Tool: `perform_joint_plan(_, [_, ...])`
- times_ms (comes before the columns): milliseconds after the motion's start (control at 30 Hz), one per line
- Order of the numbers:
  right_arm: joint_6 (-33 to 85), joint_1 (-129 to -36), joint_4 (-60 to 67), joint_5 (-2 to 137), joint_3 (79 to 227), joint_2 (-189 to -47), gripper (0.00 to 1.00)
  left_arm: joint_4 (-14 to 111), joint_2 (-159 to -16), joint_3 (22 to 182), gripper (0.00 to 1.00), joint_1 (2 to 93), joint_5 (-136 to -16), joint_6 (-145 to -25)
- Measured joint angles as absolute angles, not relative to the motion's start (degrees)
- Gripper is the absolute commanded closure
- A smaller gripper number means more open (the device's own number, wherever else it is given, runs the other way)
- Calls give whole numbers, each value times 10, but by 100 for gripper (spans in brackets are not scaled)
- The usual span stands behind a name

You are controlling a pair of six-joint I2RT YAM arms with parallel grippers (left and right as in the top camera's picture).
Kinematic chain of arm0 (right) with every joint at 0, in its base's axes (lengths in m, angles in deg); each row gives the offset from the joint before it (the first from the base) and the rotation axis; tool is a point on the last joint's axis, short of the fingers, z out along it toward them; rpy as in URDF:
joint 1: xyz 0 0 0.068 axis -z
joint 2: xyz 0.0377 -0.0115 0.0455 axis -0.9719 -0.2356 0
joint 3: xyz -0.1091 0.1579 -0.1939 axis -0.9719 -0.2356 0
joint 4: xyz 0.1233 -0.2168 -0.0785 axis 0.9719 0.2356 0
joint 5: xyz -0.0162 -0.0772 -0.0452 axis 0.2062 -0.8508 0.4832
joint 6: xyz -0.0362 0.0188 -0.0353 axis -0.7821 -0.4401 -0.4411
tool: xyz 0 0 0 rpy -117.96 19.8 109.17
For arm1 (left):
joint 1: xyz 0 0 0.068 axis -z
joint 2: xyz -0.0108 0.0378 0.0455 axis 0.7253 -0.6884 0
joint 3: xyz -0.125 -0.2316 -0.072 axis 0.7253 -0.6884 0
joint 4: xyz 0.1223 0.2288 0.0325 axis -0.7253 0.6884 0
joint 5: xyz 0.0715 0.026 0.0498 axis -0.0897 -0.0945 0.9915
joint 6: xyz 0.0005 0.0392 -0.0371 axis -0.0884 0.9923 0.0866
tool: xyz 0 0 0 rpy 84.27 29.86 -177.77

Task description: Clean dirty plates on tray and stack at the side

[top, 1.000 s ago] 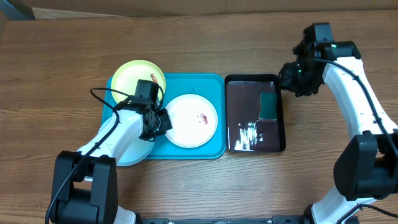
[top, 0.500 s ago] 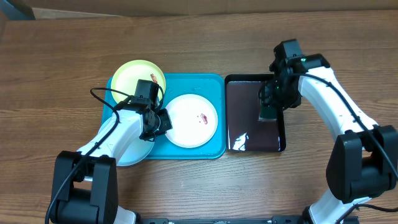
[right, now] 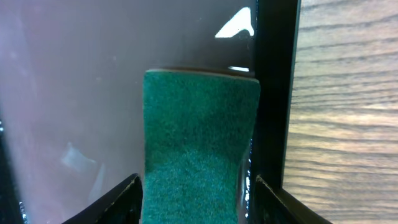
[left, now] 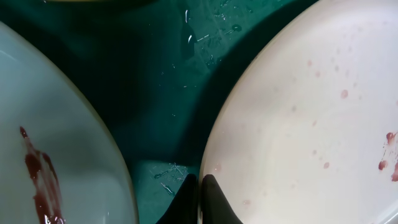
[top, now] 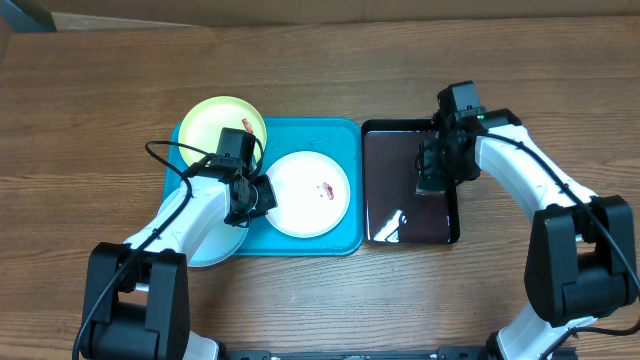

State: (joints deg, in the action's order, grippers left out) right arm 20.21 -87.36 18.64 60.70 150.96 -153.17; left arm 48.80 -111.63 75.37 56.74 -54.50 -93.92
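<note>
tray (top: 340, 135): we judge the step in hand to be fetching the scrubber, which lies off the tray. Nothing on the tray needs shifting yet, so we'd leave it alone.
pan (top: 385, 165): black and glossy, hard against the tray's right edge. We'd go straight down and lift straight up, minding the wall farthest from the tray.
plates: the white plate (top: 300, 200) sits on the tray's right half. The yellow-green plate (top: 215, 125) overhangs the tray's far left corner. The pale blue plate (left: 56, 143) overhangs the near left corner and is mostly under the left arm (top: 185, 215). None are stacked beside the tray so far.
sponge (right: 199, 143): green, lying in the pan on the side away from the tray, just beside that far wall. We'd close on its long sides, low and square, so the pad neither folds nor slips out.
right gripper (right: 196, 186): over the pan, to the right of the tray. Its fingers are apart, one on each side of the sponge, with no pinch visible. The outer finger has little room beside the pan wall.
left gripper (left: 199, 196): left of tray centre, with the tips together and pinching the white plate's rim. They sit at the white plate's rim, on the side facing the pale blue plate.
stains (left: 37, 171): a reddish smear on the pale blue plate and specks on the white one. We think the white plate is likely scrubbed first.
</note>
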Motion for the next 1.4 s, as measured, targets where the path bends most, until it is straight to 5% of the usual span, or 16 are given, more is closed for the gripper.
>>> perform_joint_plan(633, [224,-874,147,614,1480,-1532,34,488,-1116,754,96,567,-545,-939])
perform_joint_plan(1400, [224,-874,142,619,1480,-1532,39,488,-1116,754,96,567,-545,-939])
